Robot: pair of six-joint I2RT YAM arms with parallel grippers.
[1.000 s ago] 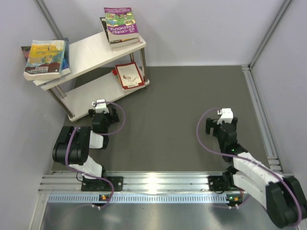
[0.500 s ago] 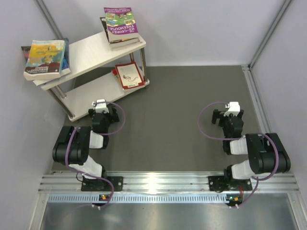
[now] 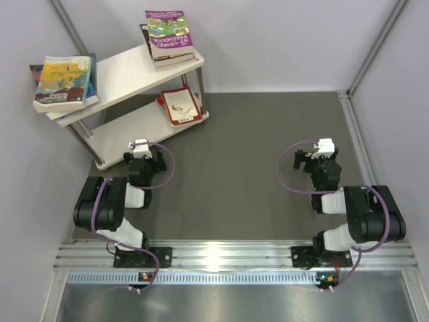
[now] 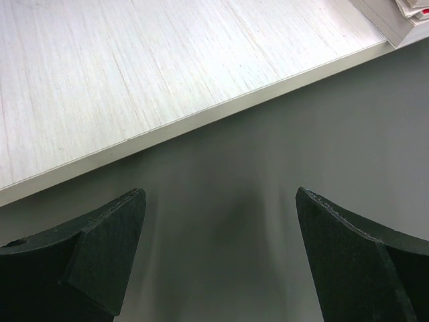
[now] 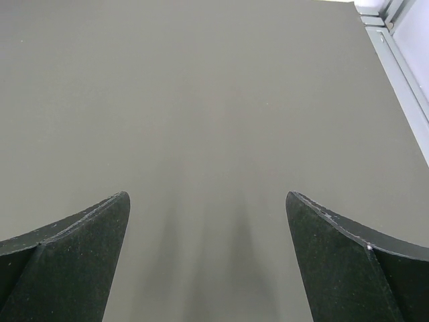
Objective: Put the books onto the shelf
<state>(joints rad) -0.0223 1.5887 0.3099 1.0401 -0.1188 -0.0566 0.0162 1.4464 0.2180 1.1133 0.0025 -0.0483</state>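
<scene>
Left jaws wide, shelf (image 4: 134,80) just ahead

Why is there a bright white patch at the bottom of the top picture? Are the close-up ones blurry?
Top external view: that is light glaring off the metal rail; elsewhere lighting is even. Left wrist view: the shelf board is sharp, grain showing; the black fingers show little detail. Right wrist view: faint shadow streaks on the mat between the fingers.

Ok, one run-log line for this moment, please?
books: all in view on shelf, two stacks on top board, rest on lower board | left arm: jaws open, empty | right arm: jaws open, empty
</scene>
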